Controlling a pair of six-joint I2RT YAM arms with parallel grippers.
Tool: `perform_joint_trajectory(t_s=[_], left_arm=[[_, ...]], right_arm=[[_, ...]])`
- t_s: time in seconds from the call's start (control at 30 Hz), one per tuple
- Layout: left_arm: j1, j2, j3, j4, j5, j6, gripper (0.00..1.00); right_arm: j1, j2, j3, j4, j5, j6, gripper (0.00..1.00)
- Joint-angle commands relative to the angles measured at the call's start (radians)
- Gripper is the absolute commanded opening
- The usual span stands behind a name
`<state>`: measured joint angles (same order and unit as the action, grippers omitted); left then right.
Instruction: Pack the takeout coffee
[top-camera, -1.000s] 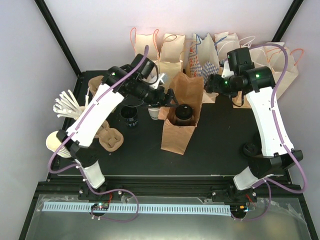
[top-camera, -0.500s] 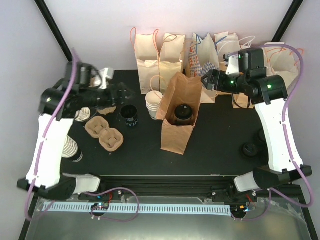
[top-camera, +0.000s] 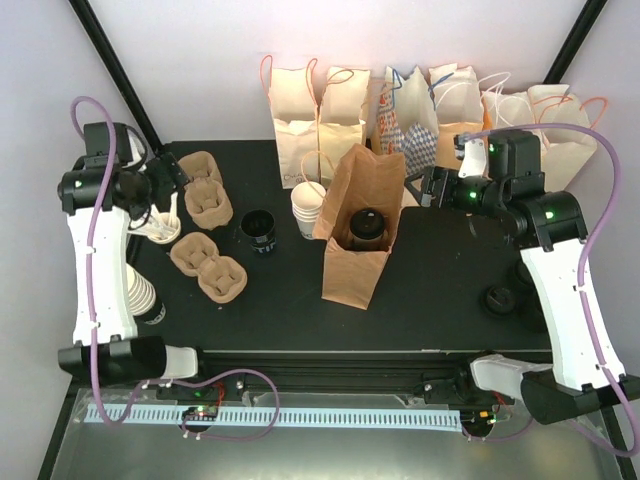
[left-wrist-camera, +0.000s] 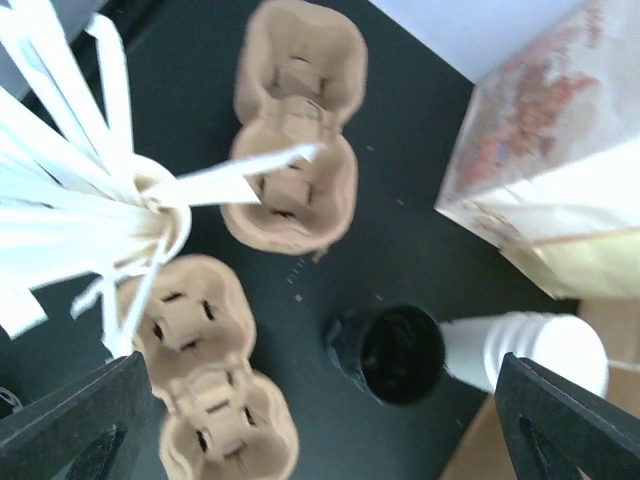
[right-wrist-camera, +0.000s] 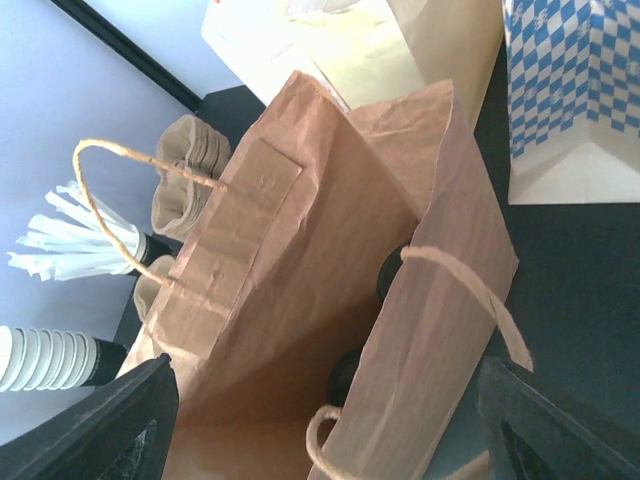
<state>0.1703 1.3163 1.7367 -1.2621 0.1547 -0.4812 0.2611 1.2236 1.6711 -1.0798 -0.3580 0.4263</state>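
We are seeing the left gripper (left-wrist-camera: 318, 365) hanging with its fingers spread wide and nothing between them. It is well to the left of the open brown bag (top-camera: 352, 278), above a bundle of white stirrers (top-camera: 150, 215) and the cardboard cup carriers (top-camera: 208, 272). The right gripper (right-wrist-camera: 328, 365) is hovering just beside the bag's upper right edge and pointing toward its mouth, its fingers likewise parted and clasping nothing. The bag is standing upright on the black table (top-camera: 440, 290). We are finding the coffee cup (top-camera: 367, 226) sitting inside the bag, its round black lid showing through the open top. One twine handle is arching out past the bag's left wall and the other is hanging out at its right wall. A short stack of white cups (top-camera: 309, 210) is standing just beside the bag's left wall, and an open black cup (top-camera: 258, 232) is sitting a little farther to the left. Behind the bag a row of pale paper bags (top-camera: 300, 100) is lining the back wall, a blue checkered bag (top-camera: 400, 125) among them.
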Motion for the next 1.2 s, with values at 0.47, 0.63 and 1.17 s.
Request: perform_joint_trajectory(t_s=[0.47,0.63,1.17], left_arm=[[-0.009,0.279,0.033,0.198,-0.237,0.424,0.8],[-0.009,0.353,0.062,0.131,-0.263,0.469,0.78],[-0.029,0.501,0.106,0.096,-0.264,0.474,0.42]], right_arm=[[0.005,-0.057,-0.064,0.043,-0.109,0.024,0.83],[0.009,-0.039,-0.057,0.043,-0.113,0.025,0.83],[0.01,-0.024,-0.064,0.048,-0.102,0.021,0.82]])
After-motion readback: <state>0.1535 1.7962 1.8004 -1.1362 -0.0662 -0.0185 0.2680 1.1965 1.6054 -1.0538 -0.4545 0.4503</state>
